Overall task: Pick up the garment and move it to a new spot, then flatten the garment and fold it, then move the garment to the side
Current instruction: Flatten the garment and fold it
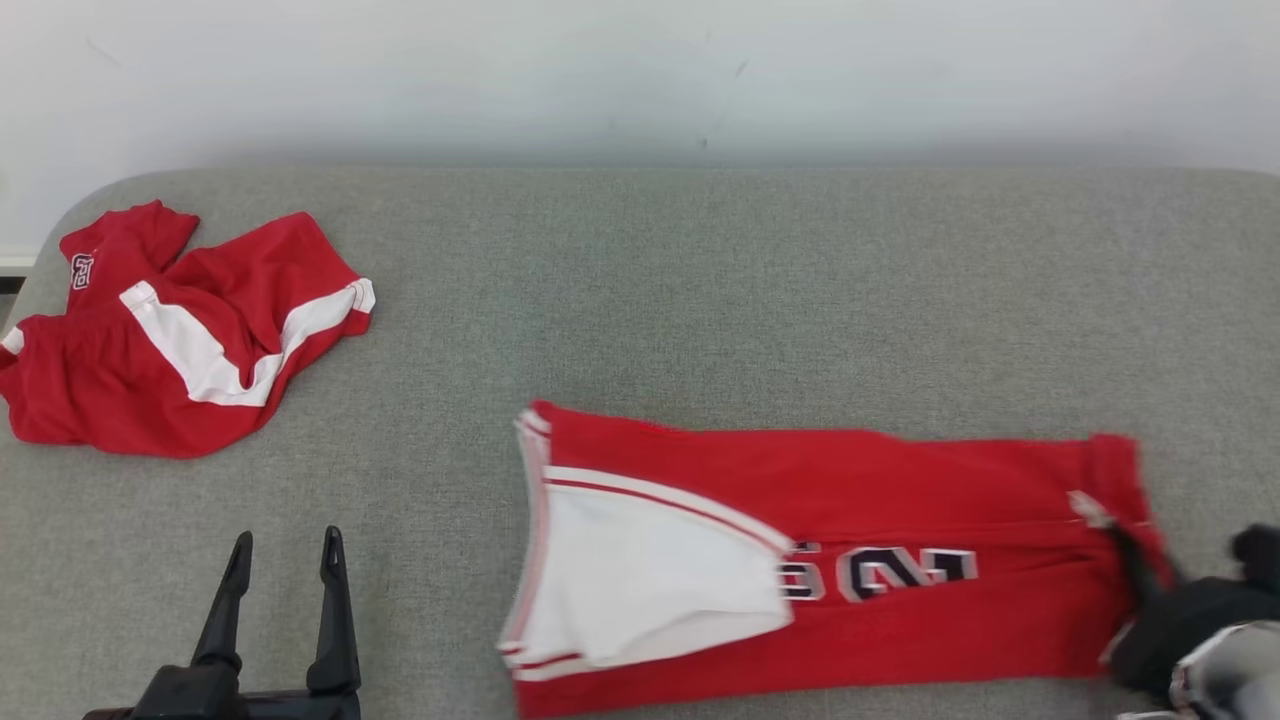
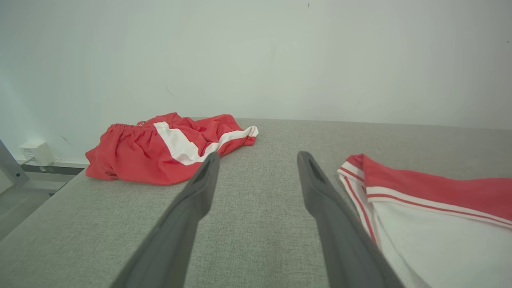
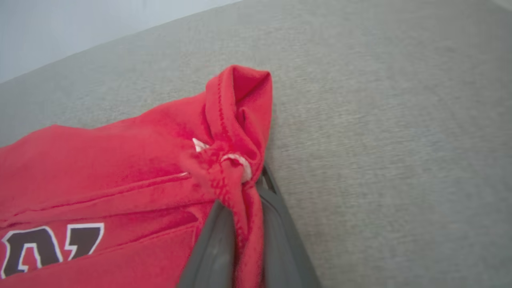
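Observation:
The garment (image 1: 850, 500) is red with a white side panel and dark lettering. It lies folded into a long strip across the near right of the grey surface, and also appears as the garment (image 2: 440, 192) and the garment (image 3: 120, 160). My right gripper (image 1: 1140, 565) is shut on the strip's right-hand edge. In the right wrist view my right gripper (image 3: 244, 188) pinches a bunched red hem between its two fingers. My left gripper (image 1: 285, 550) stands open at the lower left, well clear of the garment's white end. My left gripper (image 2: 258, 160) has nothing between its fingers.
A second red and white garment (image 1: 170, 330) lies crumpled at the far left of the grey padded surface (image 1: 700, 300), also seen as the crumpled garment (image 2: 160, 148). A pale wall (image 1: 640, 70) runs behind the surface. A white socket box (image 2: 36, 152) sits low on the wall.

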### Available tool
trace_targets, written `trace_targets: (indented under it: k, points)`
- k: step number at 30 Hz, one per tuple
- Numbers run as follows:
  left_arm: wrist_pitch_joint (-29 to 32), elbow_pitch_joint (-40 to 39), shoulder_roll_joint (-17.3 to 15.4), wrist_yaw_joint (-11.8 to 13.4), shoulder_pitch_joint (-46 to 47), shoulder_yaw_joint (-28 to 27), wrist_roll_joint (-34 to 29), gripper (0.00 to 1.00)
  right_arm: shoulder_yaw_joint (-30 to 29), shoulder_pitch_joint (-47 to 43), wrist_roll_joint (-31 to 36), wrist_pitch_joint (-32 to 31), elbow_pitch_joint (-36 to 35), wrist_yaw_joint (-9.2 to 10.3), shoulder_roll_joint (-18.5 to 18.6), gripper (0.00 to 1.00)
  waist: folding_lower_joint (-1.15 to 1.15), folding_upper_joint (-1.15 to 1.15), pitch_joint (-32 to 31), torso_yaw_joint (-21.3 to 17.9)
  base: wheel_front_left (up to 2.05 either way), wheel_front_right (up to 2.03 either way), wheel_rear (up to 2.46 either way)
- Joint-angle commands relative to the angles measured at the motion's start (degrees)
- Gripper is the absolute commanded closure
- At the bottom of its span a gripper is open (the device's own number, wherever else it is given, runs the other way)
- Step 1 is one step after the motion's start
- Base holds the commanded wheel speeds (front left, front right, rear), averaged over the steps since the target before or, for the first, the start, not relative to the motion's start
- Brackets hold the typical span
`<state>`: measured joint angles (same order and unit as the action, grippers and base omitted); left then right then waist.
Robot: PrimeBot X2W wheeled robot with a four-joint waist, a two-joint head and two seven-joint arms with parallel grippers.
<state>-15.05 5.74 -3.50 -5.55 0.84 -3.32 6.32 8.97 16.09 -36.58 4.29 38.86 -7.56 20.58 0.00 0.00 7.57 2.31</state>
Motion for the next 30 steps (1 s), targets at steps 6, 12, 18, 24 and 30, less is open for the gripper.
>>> trace_targets:
  k: [6,12,18,24,30]
  points:
    - [-0.17,0.47,0.39,-0.43,-1.01,0.16,-0.95,0.0,-5.87,1.9,1.52,2.39,4.59,0.17,8.49,1.0,0.0,0.0,-1.35,-0.24,0.0,0.0,0.0]
    - [-0.17,0.26,0.5,-0.54,-1.63,-0.57,-1.14,0.0,-7.41,2.53,2.24,1.43,4.97,0.17,10.08,1.0,0.0,0.0,-2.14,-0.9,0.0,0.0,0.0]
    - [-0.17,0.28,0.6,-0.47,-1.95,-0.75,-1.23,0.0,-5.71,1.82,3.55,-0.05,-1.16,0.17,5.85,1.0,0.0,0.0,-2.42,-1.96,0.0,0.0,0.0]
    - [-0.18,0.51,0.6,-0.42,-1.59,-0.52,-1.17,0.0,-1.3,-0.51,4.52,-3.28,-10.86,0.17,1.35,1.0,0.0,0.0,-2.76,-2.02,0.0,0.0,0.0]
    - [-0.18,0.85,0.62,0.07,-1.61,0.22,-0.29,0.0,3.2,-2.62,5.11,-6.4,-18.95,0.17,-3.28,1.0,0.0,0.0,-3.3,-1.2,0.0,0.0,0.0]
